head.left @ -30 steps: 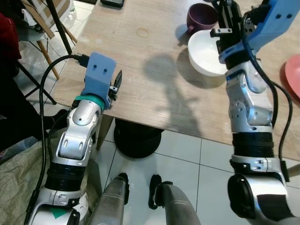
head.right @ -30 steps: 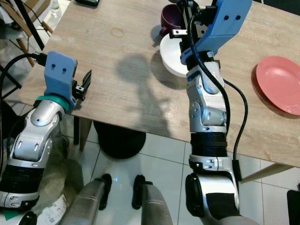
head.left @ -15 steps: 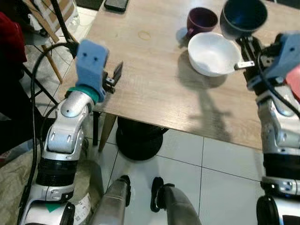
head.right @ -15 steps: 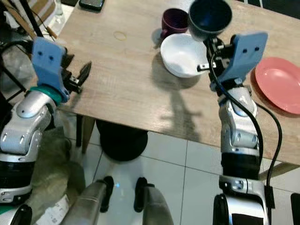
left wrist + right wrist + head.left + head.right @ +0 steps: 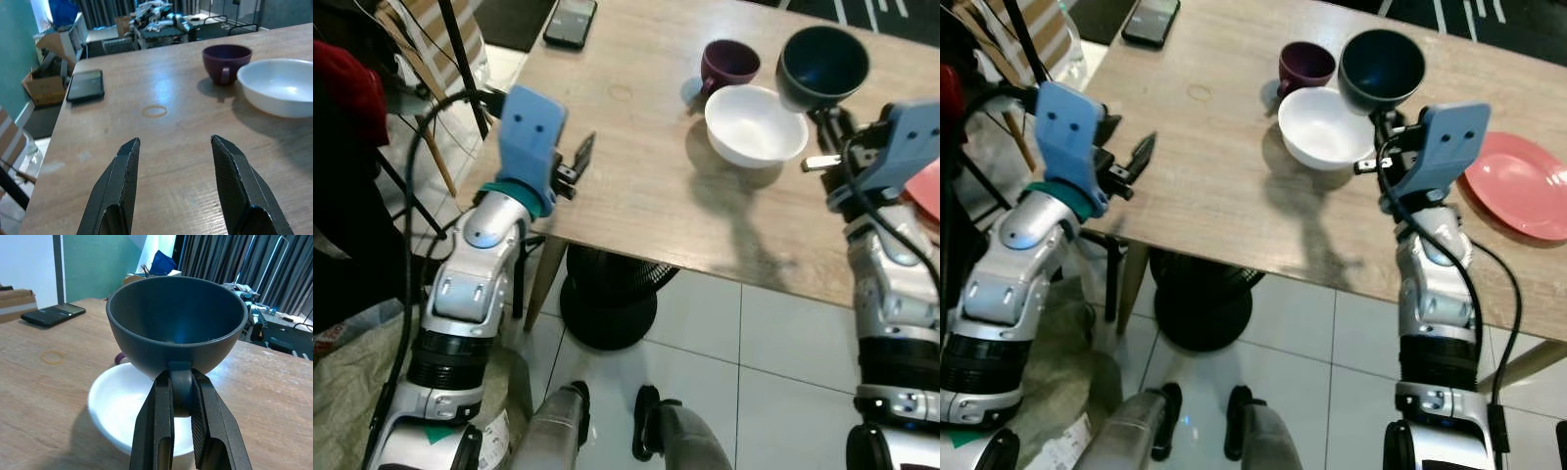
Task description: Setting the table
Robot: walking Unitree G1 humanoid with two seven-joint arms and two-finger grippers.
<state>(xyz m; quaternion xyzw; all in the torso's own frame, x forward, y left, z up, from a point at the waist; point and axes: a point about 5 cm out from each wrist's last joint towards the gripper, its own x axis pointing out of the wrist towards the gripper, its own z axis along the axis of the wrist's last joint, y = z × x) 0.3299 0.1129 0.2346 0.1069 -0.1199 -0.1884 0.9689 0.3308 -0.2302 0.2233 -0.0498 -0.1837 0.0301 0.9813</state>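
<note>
My right gripper (image 5: pixel 182 391) is shut on the handle of a dark blue cup (image 5: pixel 822 66) and holds it upright in the air, just above the far right rim of a white bowl (image 5: pixel 756 124). The bowl stands on the wooden table (image 5: pixel 636 166), with a purple cup (image 5: pixel 728 64) behind it to the left. A pink plate (image 5: pixel 1516 198) lies on the table to the right of my right arm. At the table's near left edge my left gripper (image 5: pixel 579 162) is open, holds nothing, and points across the bare wood.
A black phone (image 5: pixel 572 22) lies at the table's far left corner. A wooden chair and black stand legs (image 5: pixel 440 88) crowd the floor left of the table. A black fan's round base (image 5: pixel 607 304) sits on white tiles in front of my feet.
A second ago my right arm reached far over the white bowl; it has drawn back toward me with the dark cup in its fingers. The view has shifted.
</note>
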